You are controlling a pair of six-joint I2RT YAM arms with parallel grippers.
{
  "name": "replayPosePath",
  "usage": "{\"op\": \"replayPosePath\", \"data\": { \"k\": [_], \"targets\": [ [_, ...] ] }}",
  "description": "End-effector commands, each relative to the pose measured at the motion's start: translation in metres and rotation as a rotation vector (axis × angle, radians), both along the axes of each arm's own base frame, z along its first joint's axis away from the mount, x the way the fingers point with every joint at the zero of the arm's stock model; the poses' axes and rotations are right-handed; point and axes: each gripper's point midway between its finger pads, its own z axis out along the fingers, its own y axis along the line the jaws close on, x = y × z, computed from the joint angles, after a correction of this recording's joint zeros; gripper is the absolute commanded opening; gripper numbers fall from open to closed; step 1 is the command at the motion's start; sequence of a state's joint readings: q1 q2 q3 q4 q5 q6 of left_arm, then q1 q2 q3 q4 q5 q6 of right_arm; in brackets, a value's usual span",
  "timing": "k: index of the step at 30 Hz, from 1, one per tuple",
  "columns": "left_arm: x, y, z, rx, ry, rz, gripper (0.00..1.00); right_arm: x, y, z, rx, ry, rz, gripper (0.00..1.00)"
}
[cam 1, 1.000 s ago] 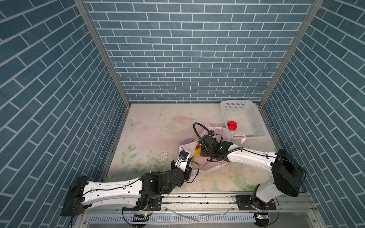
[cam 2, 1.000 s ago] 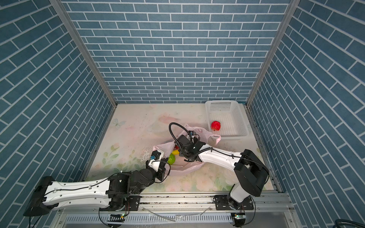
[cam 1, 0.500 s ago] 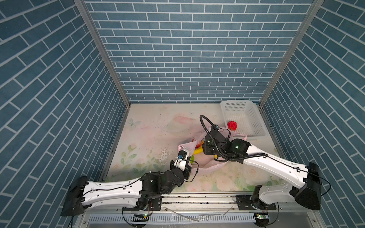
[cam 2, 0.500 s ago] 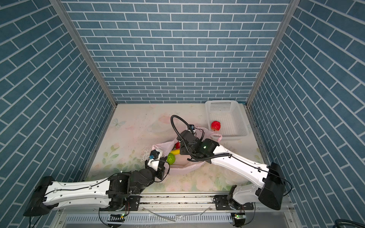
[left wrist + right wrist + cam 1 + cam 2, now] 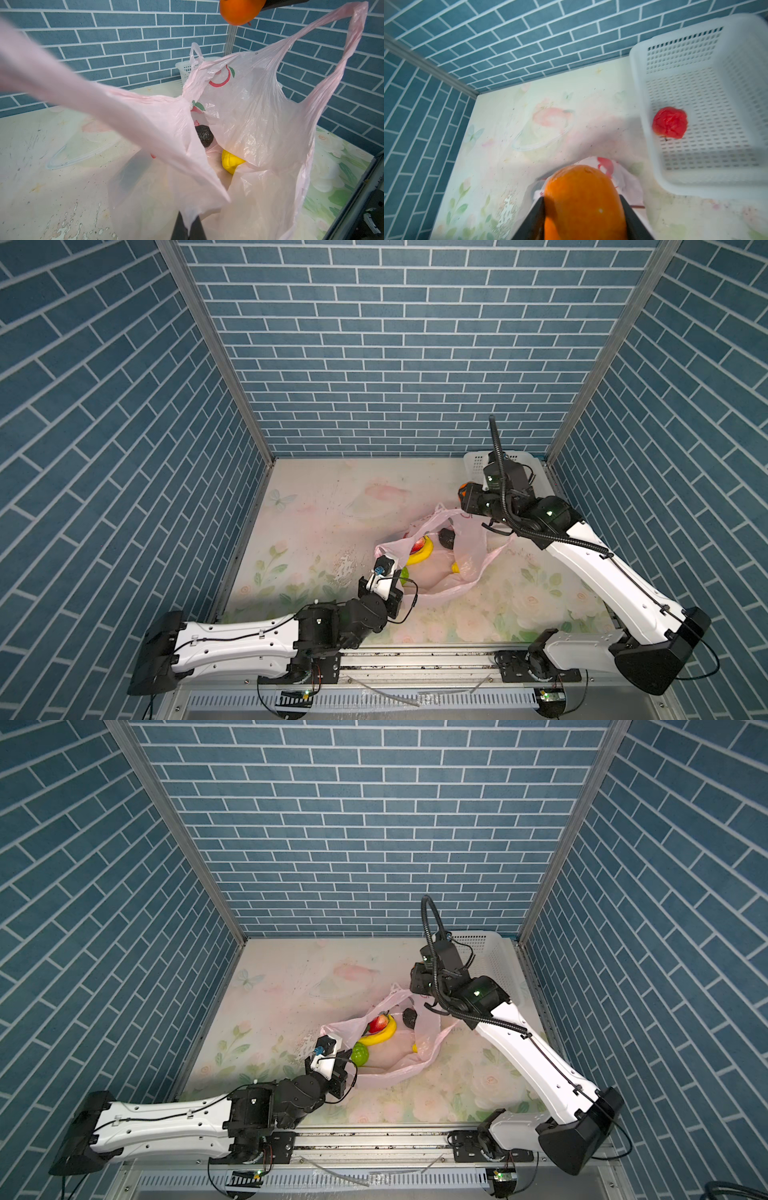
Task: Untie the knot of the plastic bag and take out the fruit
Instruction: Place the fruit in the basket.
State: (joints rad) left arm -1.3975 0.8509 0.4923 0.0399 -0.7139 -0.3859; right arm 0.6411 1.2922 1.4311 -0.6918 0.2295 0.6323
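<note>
The far left of the worktop point(image 5: 316, 506) lies bare right up to the walls point(image 5: 374, 364), easy passage there. The bag point(image 5: 469, 539) sits near the middle, mouth gaping upward; the left tool point(image 5: 188, 227) pinches its near rim and a handle loop point(image 5: 351, 27) rises on the far side. The right tool point(image 5: 582, 207), gripping an orange point(image 5: 583, 187), hangs between bag and basket point(image 5: 496, 957). The basket's floor seems mostly free, bar one red fruit point(image 5: 669, 122).

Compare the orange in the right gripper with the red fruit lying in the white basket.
The orange is smooth and orange; the red fruit is bright red with a creased surface. The orange is clamped in the jaws of the right gripper, held in the air; the red fruit lies loose on the floor of the white basket. Both are rounded fruits already out of the plastic bag.
</note>
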Motion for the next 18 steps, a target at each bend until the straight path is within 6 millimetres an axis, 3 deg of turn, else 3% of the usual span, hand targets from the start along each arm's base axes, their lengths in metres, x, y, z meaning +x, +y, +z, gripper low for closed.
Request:
{"op": "replayPosePath", "data": {
  "k": [1,6,11,14,18],
  "targets": [
    [0.000,0.002,-0.002,0.005,-0.004,0.003,0.00,0.026,-0.029,0.009,-0.040,-0.034,-0.029,0.34],
    [-0.001,0.004,-0.002,0.004,-0.003,0.005,0.00,0.074,-0.080,-0.033,-0.044,0.043,-0.134,0.34],
    [-0.001,0.003,-0.002,0.004,0.000,0.004,0.00,0.115,-0.129,-0.102,-0.079,0.155,-0.237,0.33],
    [-0.001,0.004,-0.001,0.002,0.000,0.008,0.00,0.131,-0.149,-0.139,-0.096,0.217,-0.277,0.33],
    [-0.001,0.004,-0.002,0.003,0.001,0.007,0.00,0.142,-0.162,-0.177,-0.098,0.282,-0.304,0.33]
  ]
}}
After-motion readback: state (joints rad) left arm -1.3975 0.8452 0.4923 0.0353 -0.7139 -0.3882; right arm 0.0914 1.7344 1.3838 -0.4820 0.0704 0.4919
